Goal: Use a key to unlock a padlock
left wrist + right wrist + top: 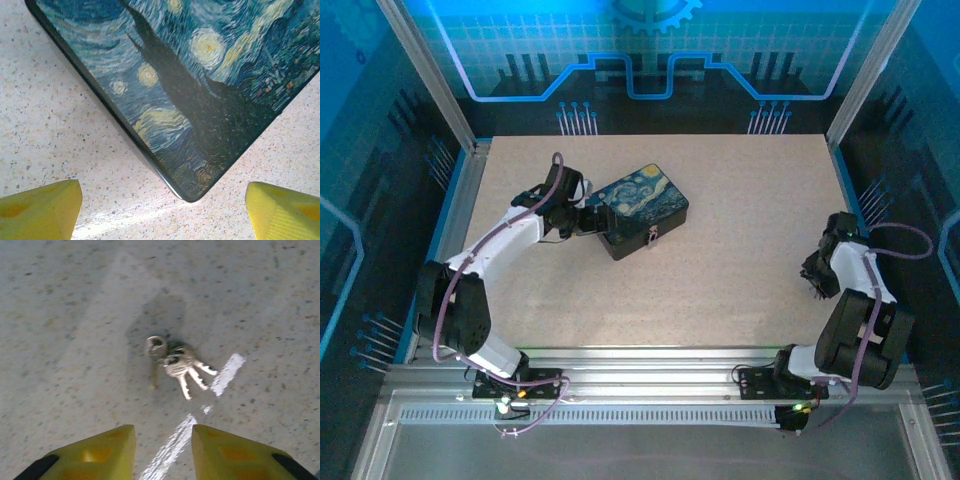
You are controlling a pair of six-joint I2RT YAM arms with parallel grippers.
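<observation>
I read the left gripper (pixel 160 202) spread wide and empty, at a corner of the starry-night tin box (pixel 200 75). The right gripper (pixel 163 447) is narrowly parted and empty, near the key bunch (pixel 179 367). The padlock (pixel 653 237) sits on the box's near side.

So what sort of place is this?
Likely a robot test booth or demo cell: left arm and right arm bolted to a speckled table, blue panels printed with circuit lines and a gear, a painted tin and keys.
</observation>
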